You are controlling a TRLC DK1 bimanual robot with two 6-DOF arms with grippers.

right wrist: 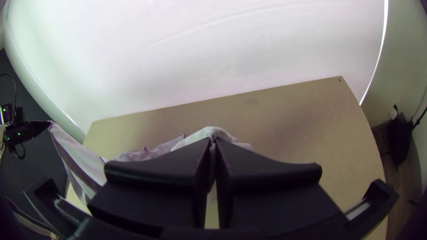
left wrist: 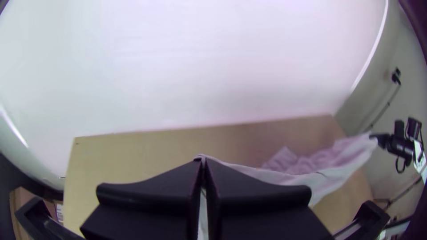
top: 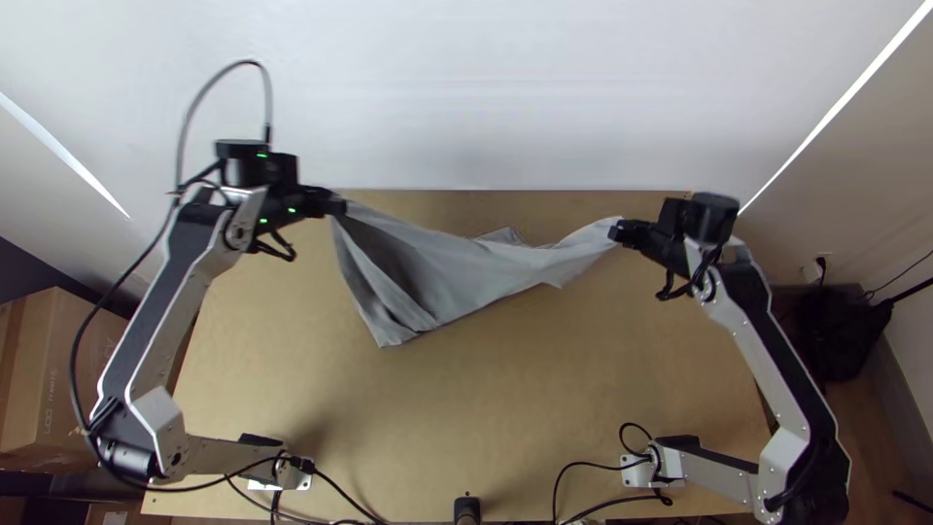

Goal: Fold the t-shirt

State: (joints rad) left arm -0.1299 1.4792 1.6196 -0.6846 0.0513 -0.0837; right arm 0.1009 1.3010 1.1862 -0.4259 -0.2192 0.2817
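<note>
Grey cloth t-shirt [top: 457,272] hangs bunched and creased between two black wide-fingered grippers above the light wooden table [top: 544,408], towards its far edge. The left gripper [top: 335,206] is pinched closed on one end; the right gripper [top: 616,231] is likewise closed on the other. Risk noted: uneven tension could pull either small grip loose, or lowering it twisted could set creases.

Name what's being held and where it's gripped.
The grey t-shirt, pinched at one end by the left gripper and at the opposite end by the right gripper.
</note>
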